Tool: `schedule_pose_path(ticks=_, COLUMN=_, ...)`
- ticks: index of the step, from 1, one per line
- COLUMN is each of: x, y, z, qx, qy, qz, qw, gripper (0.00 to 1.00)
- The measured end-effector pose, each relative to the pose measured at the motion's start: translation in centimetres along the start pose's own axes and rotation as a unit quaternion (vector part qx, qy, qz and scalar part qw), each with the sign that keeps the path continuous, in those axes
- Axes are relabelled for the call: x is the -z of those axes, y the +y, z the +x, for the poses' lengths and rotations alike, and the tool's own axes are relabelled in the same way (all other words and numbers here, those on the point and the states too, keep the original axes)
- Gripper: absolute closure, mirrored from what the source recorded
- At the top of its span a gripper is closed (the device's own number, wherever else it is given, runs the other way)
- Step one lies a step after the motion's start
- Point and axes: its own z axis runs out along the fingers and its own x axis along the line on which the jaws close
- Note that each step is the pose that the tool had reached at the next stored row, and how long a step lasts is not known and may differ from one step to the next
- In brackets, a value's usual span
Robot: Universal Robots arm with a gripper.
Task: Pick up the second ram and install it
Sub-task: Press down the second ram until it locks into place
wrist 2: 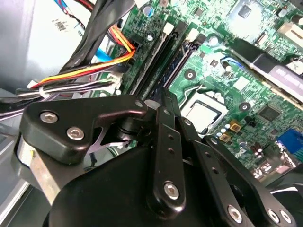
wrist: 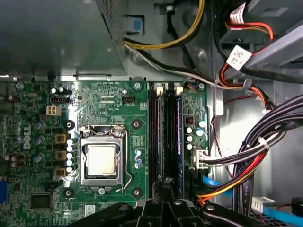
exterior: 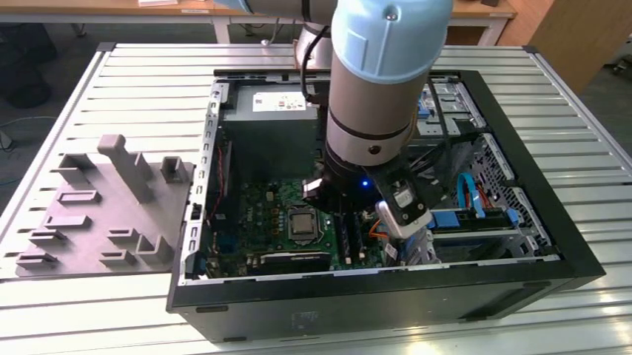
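A bench (exterior: 118, 81) of pale ribbed metal slats filled the room's middle, with light wooden tables (exterior: 474, 16) standing behind it and dark floor at either side. On the bench lay an open black computer case (exterior: 558, 255), and just beside it, toward the exterior view's left, sat a grey moulded fixture (exterior: 99, 214) with upright posts and shallow pockets. The pale blue and grey arm (exterior: 380, 89) reached straight down into the case, over the green motherboard (wrist: 109, 99).

The second ram (wrist: 179, 137), as far as could be told, was the slim stick standing on edge among the long black slots (wrist: 158, 137), on the side of that bank nearest the cables. From above it showed only a thin blue-green line running the length of its slot, with its chips hidden. In the second wrist view it (wrist 2: 179, 64) appeared as a dark bluish strip ending at a white latch (wrist 2: 191, 35).

The gripper (wrist 2: 163, 100) hung just above one end of the slot bank, drawn narrow, its black fingers (wrist 2: 165, 137) meeting at the tips with no gap seen and nothing visible between them; whether the tips touched the stick could not be told. In the first wrist view the gripper (wrist: 165, 183) sat over the slots, beside the silver processor socket (wrist: 101, 158). Bundled black, red and orange cables (wrist: 251, 151) crossed the bare metal case wall on the far side of the slots
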Motion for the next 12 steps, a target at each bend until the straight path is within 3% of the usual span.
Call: schedule_pose_path(ticks=12, x=-0.73, y=-1.07, z=-0.06, qx=0.001, qy=0.0001, qz=0.0000, qw=1.0000, gripper=0.89)
